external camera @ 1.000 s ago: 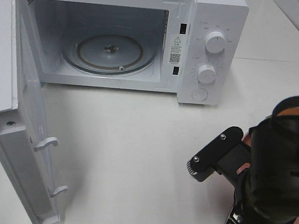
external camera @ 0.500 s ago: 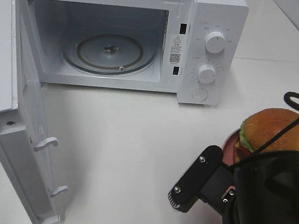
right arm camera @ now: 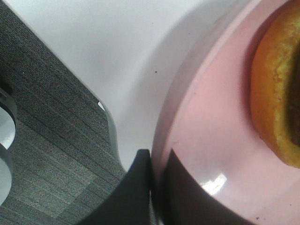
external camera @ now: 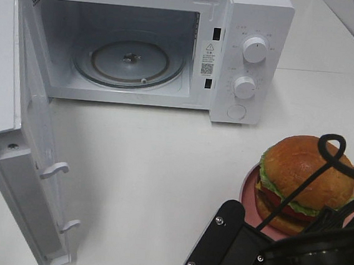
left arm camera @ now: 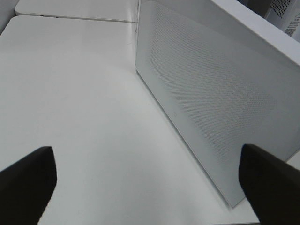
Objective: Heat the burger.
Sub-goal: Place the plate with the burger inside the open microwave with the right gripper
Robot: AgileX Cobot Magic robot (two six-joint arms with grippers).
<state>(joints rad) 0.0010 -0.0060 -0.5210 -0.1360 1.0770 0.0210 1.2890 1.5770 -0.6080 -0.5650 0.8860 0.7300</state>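
Clamping right gripper (right arm camera: 157, 192) on the rim of the pink plate (right arm camera: 211, 140) carrying the burger (external camera: 304, 182), near the table's (external camera: 149, 161) front right corner. Holds left gripper (left arm camera: 150, 180) spread wide beside the open microwave door (left arm camera: 211, 93).

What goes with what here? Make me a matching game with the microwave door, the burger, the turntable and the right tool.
Things:
1. microwave door
2. burger
3. glass turntable
4. right tool

States or places:
A. sitting on the pink plate
B. swung wide open
C. shut on the plate's rim
D. inside the microwave

Pairs: 1-B, 2-A, 3-D, 4-C
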